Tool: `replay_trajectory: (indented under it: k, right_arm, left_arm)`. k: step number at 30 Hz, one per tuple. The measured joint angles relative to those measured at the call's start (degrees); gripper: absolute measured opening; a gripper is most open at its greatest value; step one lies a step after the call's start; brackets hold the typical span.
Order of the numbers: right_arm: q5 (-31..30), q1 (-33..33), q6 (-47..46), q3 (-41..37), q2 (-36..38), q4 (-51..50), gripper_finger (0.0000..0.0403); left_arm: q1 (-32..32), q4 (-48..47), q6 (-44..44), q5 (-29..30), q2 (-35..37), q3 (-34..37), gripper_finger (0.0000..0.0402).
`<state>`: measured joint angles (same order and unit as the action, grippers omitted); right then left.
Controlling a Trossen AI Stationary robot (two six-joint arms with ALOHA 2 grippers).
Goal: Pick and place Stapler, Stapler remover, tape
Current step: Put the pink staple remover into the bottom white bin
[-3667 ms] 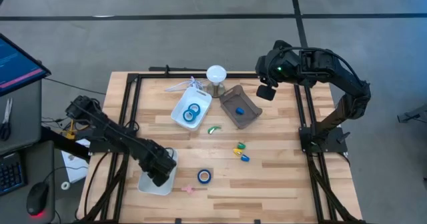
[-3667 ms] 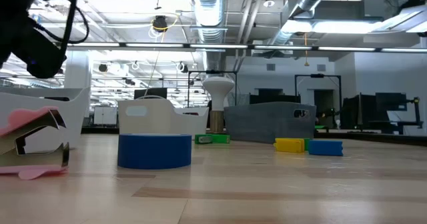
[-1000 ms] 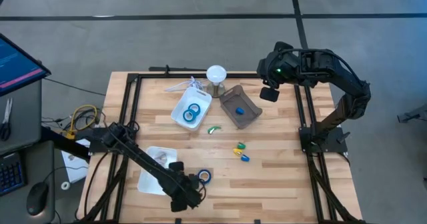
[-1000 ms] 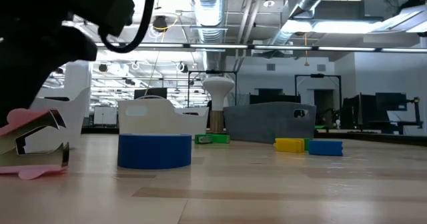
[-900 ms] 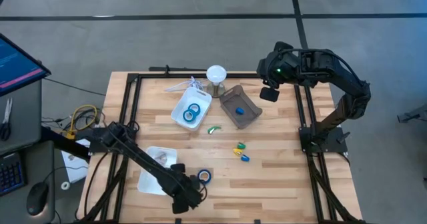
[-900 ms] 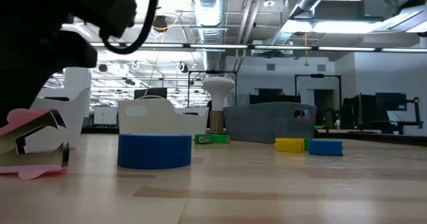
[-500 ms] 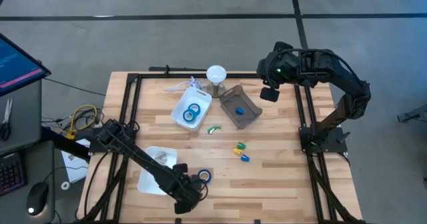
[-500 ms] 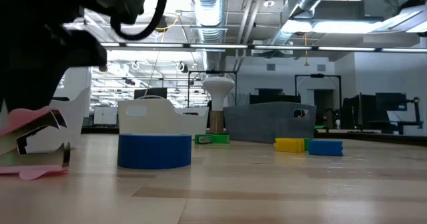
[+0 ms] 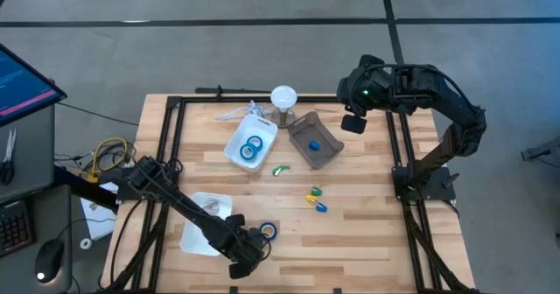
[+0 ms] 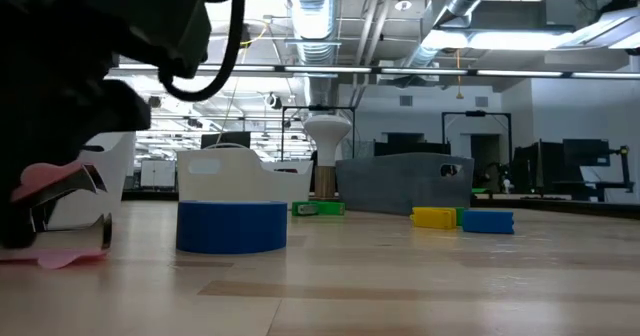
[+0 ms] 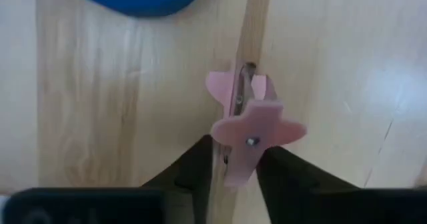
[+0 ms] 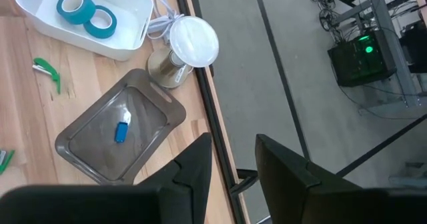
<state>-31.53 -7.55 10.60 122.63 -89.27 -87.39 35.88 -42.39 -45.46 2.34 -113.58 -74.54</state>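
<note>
Nearby: loose blue tape (image 9: 269, 231) lower centre, beside white tray (image 9: 194, 238).
Left gripper (image 11: 235, 163): fingers parted around pink staple remover (image 11: 250, 127).
Right gripper (image 12: 233, 163): empty, fingers apart, upper right.

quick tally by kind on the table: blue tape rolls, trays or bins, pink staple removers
Blue ring-shaped tape rolls: 3 (two in the white plastic bin, one loose on the wood)
Trays or bins: 3 (white plastic bin, grey tray, white tray)
Pink staple remover: 1
Total: 7
</note>
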Motion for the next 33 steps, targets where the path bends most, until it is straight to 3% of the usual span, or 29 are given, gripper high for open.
replay_trajectory:
  k: [6,13,19,24,28,33]
  right_arm:
    - [0.0,0.01,0.12,0.0,0.0,0.0,0.0108]
    - [-0.07,-0.03,0.51,0.0,0.0,0.02,0.0108]
    - [-0.09,-0.12,0.51,0.0,0.0,0.02,0.0108]
    - [-0.13,-0.12,0.51,0.0,0.0,0.02,0.0108]
    - [-0.11,-0.09,0.49,0.0,0.0,0.0,0.0108]
    - [-0.11,-0.11,0.47,0.0,0.0,0.0,0.0108]
  left_arm:
    - [-0.01,0.62,-0.86,-1.86,0.09,0.58,0.0019]
    - [-0.44,1.0,-3.3,-1.54,2.45,0.74,0.002]
    - [-1.83,-0.18,-6.17,6.64,9.96,0.69,0.002]
    - [-3.43,-11.4,-11.68,11.44,16.57,0.65,0.002]
    - [-3.77,-21.55,-15.12,9.72,20.11,0.84,0.002]
    - [-3.52,-23.39,-16.93,2.6,21.77,4.98,0.002]
